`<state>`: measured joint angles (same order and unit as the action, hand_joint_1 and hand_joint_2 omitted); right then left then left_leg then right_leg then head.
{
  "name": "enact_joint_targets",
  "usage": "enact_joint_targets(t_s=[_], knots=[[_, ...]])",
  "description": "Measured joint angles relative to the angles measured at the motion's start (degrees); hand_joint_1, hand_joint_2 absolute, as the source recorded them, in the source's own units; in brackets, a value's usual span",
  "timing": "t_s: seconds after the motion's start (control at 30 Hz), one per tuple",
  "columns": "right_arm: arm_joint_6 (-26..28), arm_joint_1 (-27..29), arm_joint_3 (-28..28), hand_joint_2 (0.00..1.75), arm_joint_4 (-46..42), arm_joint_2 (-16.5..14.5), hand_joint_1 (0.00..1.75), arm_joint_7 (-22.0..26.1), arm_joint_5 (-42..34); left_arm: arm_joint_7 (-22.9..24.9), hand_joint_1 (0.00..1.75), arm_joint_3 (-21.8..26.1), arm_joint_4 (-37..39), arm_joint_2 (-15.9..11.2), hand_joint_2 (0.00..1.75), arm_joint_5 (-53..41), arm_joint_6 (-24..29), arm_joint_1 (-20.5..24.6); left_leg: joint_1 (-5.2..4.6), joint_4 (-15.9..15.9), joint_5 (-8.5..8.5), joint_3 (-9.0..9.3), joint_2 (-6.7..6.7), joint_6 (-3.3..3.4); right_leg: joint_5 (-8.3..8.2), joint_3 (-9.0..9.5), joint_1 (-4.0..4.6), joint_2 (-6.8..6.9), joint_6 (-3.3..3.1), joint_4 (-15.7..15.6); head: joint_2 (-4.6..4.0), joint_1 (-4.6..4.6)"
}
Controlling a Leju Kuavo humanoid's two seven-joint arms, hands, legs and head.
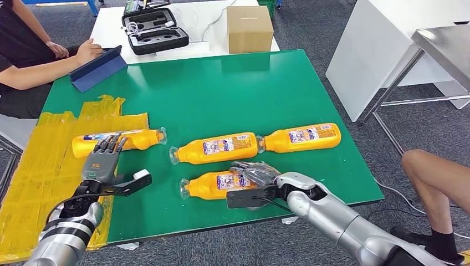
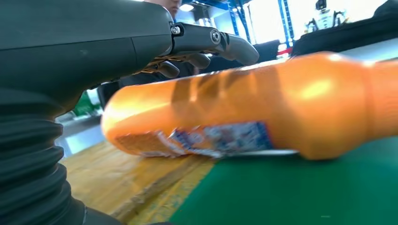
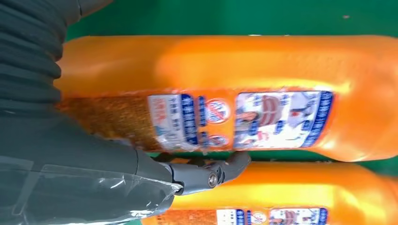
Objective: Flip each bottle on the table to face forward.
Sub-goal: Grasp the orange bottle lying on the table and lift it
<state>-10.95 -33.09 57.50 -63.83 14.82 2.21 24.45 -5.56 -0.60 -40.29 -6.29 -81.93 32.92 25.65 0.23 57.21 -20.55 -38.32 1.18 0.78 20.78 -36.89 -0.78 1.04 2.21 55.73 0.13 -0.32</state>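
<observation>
Under right hand (image 1: 256,178) (resting): bottle (image 1: 213,185).

This looks like a robot test lab or workroom. A green table (image 1: 266,83) with yellow tape (image 1: 39,155) along one edge stands on grey carpet (image 1: 310,25), with white tables (image 1: 194,25) pushed close around it. On the white table behind it sit an open black tool case (image 1: 154,30) and a cardboard box (image 1: 249,29), and a person (image 1: 22,55) sits at the far left corner with a tablet (image 1: 98,67).

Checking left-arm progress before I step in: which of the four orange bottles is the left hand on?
The far-left bottle, lying alone half on the yellow tape. The left hand reaches over its base end; the other three cluster by the right hand.
</observation>
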Motion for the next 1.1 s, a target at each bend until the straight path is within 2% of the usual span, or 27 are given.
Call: enact_joint_targets(t_s=[0.1,0.23,0.4,0.53,0.67,0.83,0.97,1.1], knots=[[1.8,0.4,-0.1,1.75,1.9,-1.8,0.00,0.0,2.5,-2.9,0.00,-0.1,-1.8,0.7,1.75,5.6,-0.1,-0.3,0.00,0.0,0.00,0.02,0.01,0.00,0.00,0.02,0.00,0.00,0.00,0.0,0.00,0.01],[4.5,1.5,-0.7,1.75,4.6,-3.6,1.72,0.0,7.9,-7.8,0.00,0.4,-8.1,2.6,1.75,17.4,-1.7,-2.1,0.00,0.0,-0.01,0.05,0.01,0.00,0.01,0.04,-0.01,0.00,-0.01,0.0,0.00,-0.01],[4.6,1.6,-0.7,1.75,7.3,-4.1,1.75,-0.2,12.4,-11.9,0.00,1.4,-17.4,5.8,1.75,31.6,-5.8,-4.3,-0.01,0.0,-0.05,0.24,-0.01,0.00,0.06,0.22,-0.02,0.02,-0.01,0.0,0.00,-0.01],[4.3,1.6,-0.7,1.75,8.3,-4.2,1.75,-0.3,12.8,-13.0,0.00,2.1,-22.1,7.1,0.00,35.5,-6.8,-5.1,-0.01,0.0,-0.08,0.48,-0.01,0.00,0.13,0.41,-0.02,0.02,-0.08,-0.1,0.00,-0.01],[3.9,1.6,-1.0,1.75,8.6,-4.0,1.75,-0.4,12.7,-13.7,0.00,3.6,-26.3,8.6,0.00,44.0,-9.7,-6.1,-0.01,0.0,-0.10,0.67,-0.01,0.00,0.16,0.39,-0.03,0.02,-0.06,-0.1,0.00,-0.01],[4.0,2.0,-2.5,1.75,8.6,-4.0,1.75,-0.5,11.0,-11.2,0.00,5.7,-29.2,9.9,0.00,58.7,-21.0,-6.6,-0.01,0.0,-0.07,0.73,-0.02,0.01,0.14,0.63,-0.03,0.02,-0.06,-0.1,0.00,-0.01],[4.1,2.3,-3.5,1.75,8.5,-4.0,1.75,-0.5,10.5,-10.9,0.00,6.8,-29.8,10.3,0.00,61.2,-23.1,-7.0,-0.01,0.0,-0.05,0.74,-0.02,0.03,0.12,0.70,-0.03,0.02,-0.06,-0.1,0.00,-0.01],[4.3,2.5,-4.1,1.75,8.4,-4.0,1.75,-0.4,10.1,-10.5,0.00,7.4,-30.1,10.5,1.75,62.8,-24.5,-7.1,-0.02,0.0,-0.05,0.75,-0.02,0.03,0.13,0.71,-0.04,0.03,-0.07,-0.1,0.00,-0.01]])
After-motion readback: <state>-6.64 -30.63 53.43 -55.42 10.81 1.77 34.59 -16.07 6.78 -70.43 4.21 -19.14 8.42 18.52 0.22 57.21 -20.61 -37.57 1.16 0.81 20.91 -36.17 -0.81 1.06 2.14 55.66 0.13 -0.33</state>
